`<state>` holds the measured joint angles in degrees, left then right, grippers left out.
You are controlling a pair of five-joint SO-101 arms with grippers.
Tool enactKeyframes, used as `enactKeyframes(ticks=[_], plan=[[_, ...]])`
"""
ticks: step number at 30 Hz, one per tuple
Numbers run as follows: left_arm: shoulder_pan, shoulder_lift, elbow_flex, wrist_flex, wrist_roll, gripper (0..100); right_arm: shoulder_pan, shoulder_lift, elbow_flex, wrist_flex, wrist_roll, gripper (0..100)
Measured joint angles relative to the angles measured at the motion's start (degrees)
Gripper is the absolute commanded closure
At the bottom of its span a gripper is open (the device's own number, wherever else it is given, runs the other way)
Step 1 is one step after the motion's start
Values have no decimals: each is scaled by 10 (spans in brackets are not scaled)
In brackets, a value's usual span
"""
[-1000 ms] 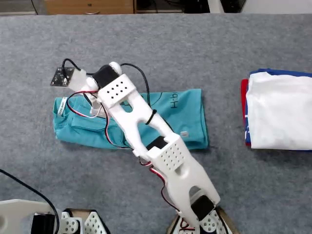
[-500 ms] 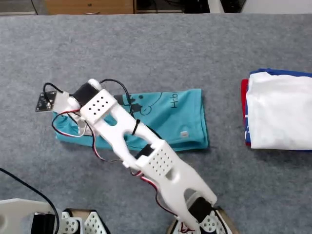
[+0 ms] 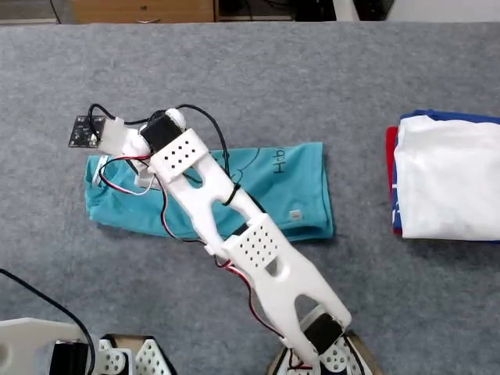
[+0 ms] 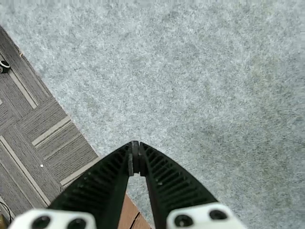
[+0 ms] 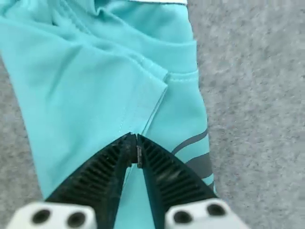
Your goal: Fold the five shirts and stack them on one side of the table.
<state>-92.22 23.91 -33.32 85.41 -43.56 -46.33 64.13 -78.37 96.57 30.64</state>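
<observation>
A teal shirt (image 3: 289,187) lies folded into a long band left of the table's middle. The right arm (image 3: 234,226) stretches from the near edge across it to its left end. In the right wrist view my right gripper (image 5: 136,143) is shut, its tips together just over the teal shirt (image 5: 95,81) near a sleeve seam, with no cloth seen between them. My left gripper (image 4: 135,155) is shut with nothing in it, above the grey table's edge with floor beyond. A stack of folded shirts (image 3: 449,176), white on top with blue and red below, sits at the right edge.
The left arm's base (image 3: 47,348) stands at the near left corner. Grey felt (image 3: 258,78) covers the table, with open room behind the teal shirt and between it and the stack. Loose cables (image 3: 156,211) hang from the right arm over the shirt.
The right arm's wrist swung left and nearer over the shirt's left end, then came back part way toward the far side. The shirt and the stack have not visibly shifted.
</observation>
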Motion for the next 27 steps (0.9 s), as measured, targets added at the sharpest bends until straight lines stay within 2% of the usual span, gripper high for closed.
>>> enactKeyframes(ticks=[10,14,17,23,27], plan=[[33,0,-1,6,14,980,-3,10,-47,47,-9,996],[66,1,-50,79,30,981,20,-40,-43,47,-25,996],[97,0,-91,135,38,980,46,-102,-4,47,-28,996],[156,-9,-120,147,81,980,120,-276,137,47,-63,996],[223,-59,-114,147,98,980,187,-417,261,47,-82,996]])
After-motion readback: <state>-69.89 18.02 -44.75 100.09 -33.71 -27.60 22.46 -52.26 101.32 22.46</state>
